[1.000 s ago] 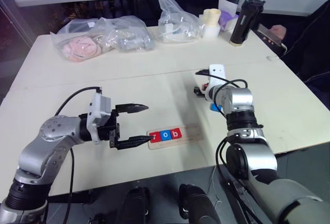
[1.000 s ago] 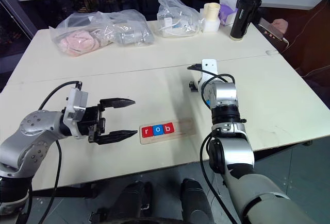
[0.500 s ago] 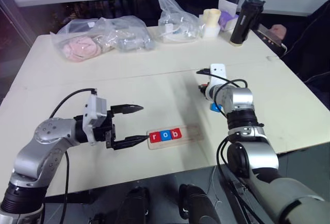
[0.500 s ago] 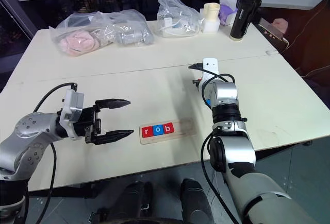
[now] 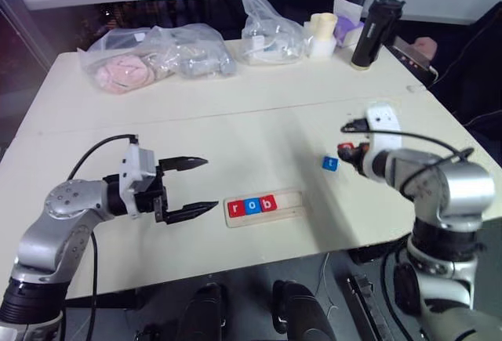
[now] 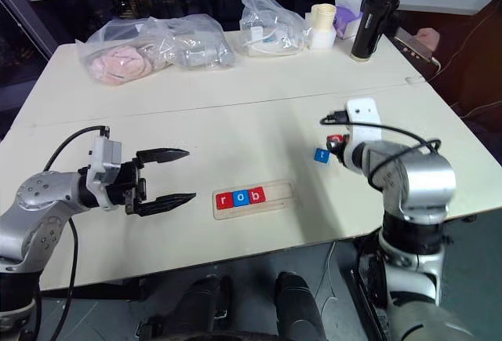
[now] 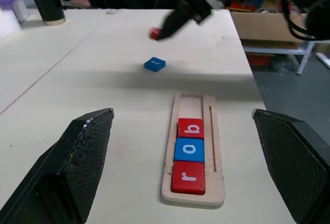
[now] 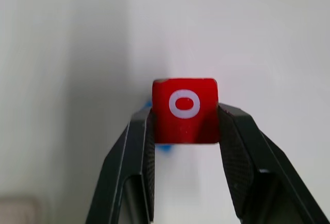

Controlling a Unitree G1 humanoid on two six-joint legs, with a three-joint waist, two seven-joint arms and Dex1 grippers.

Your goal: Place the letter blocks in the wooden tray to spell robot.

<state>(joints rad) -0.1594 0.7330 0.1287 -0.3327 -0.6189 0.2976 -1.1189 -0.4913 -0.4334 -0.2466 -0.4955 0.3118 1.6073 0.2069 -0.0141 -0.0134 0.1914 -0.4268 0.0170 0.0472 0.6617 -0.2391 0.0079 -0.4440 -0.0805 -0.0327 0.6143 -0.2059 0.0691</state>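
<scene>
Above the table, the red o block (image 8: 184,109) is clamped in the right gripper (image 8: 184,131) and should be lowered flat beside the b in the wooden tray (image 5: 290,198), while the left gripper (image 5: 190,186) is held spread beside it.

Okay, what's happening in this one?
The robot is spelling a word with letter tiles. The wooden tray holds a red r, a blue o and a red b, with two slots free. The right hand is shut on a red o tile, lifted off the table. A blue tile lies loose beside it. The left hand hovers open just left of the tray, holding nothing.
</scene>
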